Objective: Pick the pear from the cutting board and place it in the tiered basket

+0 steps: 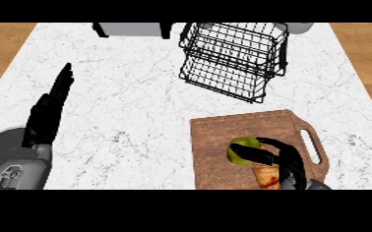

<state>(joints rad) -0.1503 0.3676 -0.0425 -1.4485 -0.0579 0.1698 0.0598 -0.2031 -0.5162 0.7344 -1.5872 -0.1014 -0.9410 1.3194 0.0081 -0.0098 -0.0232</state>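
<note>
A green pear [238,150] lies on the brown cutting board [218,137] at the lower right of the counter. My right hand [280,158] sits over the board with its fingers and thumb curled round the pear's right side, hiding part of it. An orange-brown piece [266,177] shows just below the hand on the board. The black wire tiered basket [232,59] stands at the back, above the board, and holds nothing that I can see. My left hand [47,113] rests open at the left edge, fingers straight and pointing up.
A grey appliance [134,29] stands at the counter's back edge, left of the basket. White marble counter [123,93] stretches between my left hand and the board. Wooden floor shows past both side edges.
</note>
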